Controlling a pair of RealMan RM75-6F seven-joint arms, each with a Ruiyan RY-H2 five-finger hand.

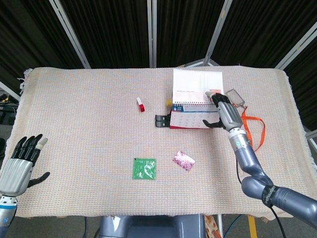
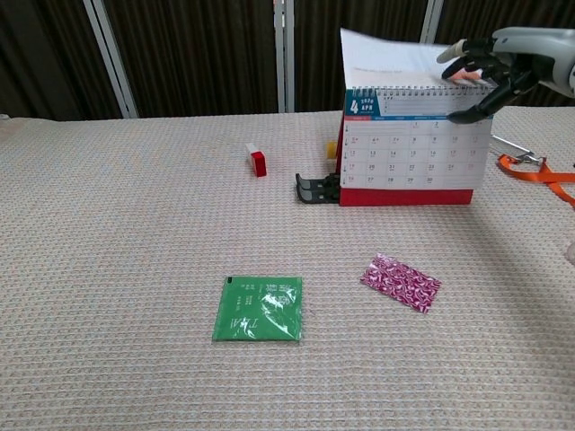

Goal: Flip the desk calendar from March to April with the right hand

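Red-based desk calendar [image 2: 409, 153] stands on the woven tabletop [image 1: 79, 124] showing April, its white flipped page [image 1: 197, 87] tipped back past the spiral, where the right hand [image 2: 490, 67] rests spread fingers on the page's top corner, while the left hand [image 1: 20, 163] hovers open at the near left edge.

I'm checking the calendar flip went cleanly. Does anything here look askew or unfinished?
Yes: the flipped page of the desk calendar slants back above the rings rather than lying down behind, with the right hand touching its right edge. April shows in front. Nothing else stands out.
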